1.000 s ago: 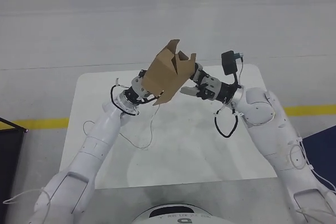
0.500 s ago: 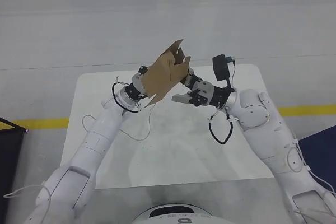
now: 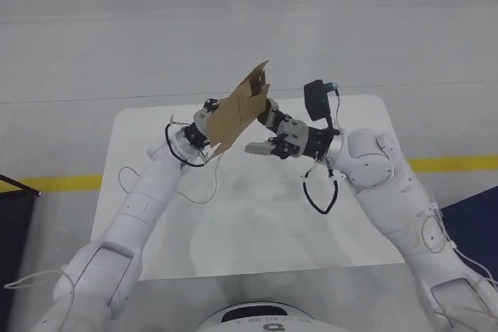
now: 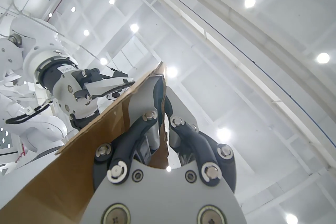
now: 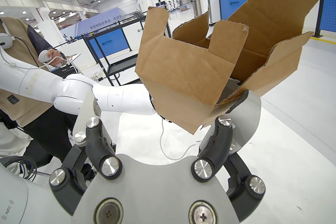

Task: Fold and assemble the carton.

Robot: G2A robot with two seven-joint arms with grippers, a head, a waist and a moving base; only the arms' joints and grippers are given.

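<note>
So my left jaws are clamped on one edge of the carton (image 3: 239, 114), tilted in the air above the bench (image 3: 257, 224), right jaws spread wide just beside it.

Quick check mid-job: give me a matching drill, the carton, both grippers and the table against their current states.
1 carton
2 left gripper
3 right gripper
4 table

A open, at the carton's lower corner
B white, beneath the carton
C shut on a cardboard wall
D held in the air, flaps open

Pairs: 1-D, 2-C, 3-A, 4-B
</note>
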